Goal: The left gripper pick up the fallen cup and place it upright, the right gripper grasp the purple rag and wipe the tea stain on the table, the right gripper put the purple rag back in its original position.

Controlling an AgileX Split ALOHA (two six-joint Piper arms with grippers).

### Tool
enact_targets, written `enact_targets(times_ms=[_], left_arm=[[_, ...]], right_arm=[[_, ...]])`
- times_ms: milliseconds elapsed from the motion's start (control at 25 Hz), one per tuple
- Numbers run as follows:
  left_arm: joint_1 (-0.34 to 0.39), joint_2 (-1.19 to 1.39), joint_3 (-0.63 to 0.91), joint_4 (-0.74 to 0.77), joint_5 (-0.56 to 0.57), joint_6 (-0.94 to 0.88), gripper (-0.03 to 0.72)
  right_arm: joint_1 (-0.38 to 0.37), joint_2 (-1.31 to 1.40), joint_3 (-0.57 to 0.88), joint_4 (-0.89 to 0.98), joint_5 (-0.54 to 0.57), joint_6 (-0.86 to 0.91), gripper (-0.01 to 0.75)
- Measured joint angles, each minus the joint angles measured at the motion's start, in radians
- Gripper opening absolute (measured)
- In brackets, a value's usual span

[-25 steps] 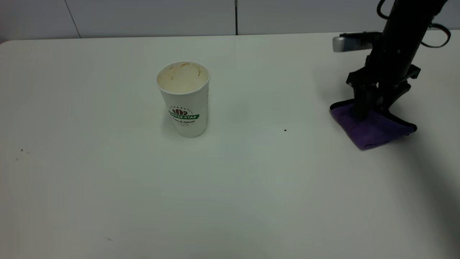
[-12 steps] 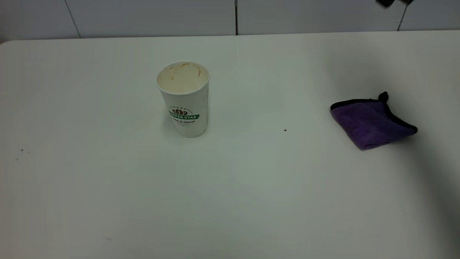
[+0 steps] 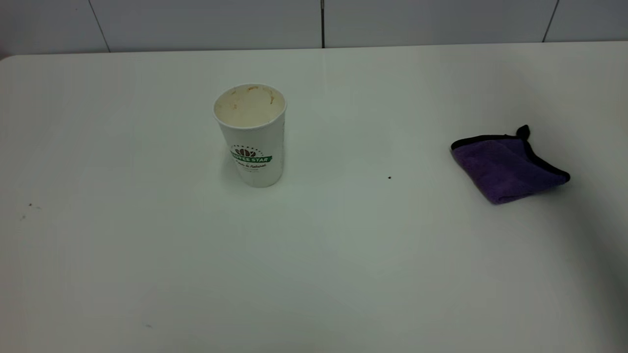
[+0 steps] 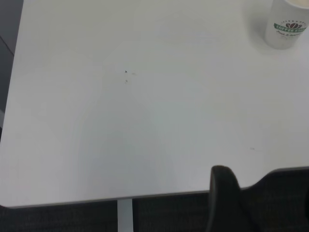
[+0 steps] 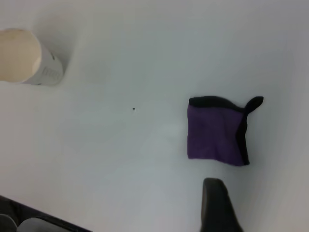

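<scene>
The right pincer has let go of the folded purple rag (image 3: 508, 169) and left the exterior view; its opening cannot be told. The rag lies at the bench's (image 3: 343, 255) three o'clock, the upright white paper cup (image 3: 251, 135) toward ten; the task looks finished.

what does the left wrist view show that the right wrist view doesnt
Only the left wrist view shows the table's near edge with a white leg under it, and the green logo on the cup. Only the right wrist view shows the folded purple rag lying flat and the cup's open mouth. Both show the upright cup, the white tabletop, and a dark part of their own tool at the frame edge.
</scene>
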Motion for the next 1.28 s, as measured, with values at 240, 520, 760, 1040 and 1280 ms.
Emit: enact_targets(times_ms=[240,520,760,1040,1280], left_arm=[[0.000,0.000,0.000,0.000,0.000,-0.002,0.427],[0.000,0.000,0.000,0.000,0.000,-0.002,0.427],[0.000,0.000,0.000,0.000,0.000,-0.002,0.427],[0.000,0.000,0.000,0.000,0.000,-0.002,0.427],[0.000,0.000,0.000,0.000,0.000,-0.002,0.427]], right_arm=[[0.004,-0.254,0.249,-0.018,0.003,0.022,0.490],[0.005,-0.550,0.604,-0.031,0.003,0.024,0.490],[0.005,-0.815,0.889,-0.044,0.003,0.028,0.490],[0.005,-1.095,1.122,-0.071,-0.033,0.067,0.490],[0.005,-1.270,1.210,-0.139,-0.113,0.127,0.490]])
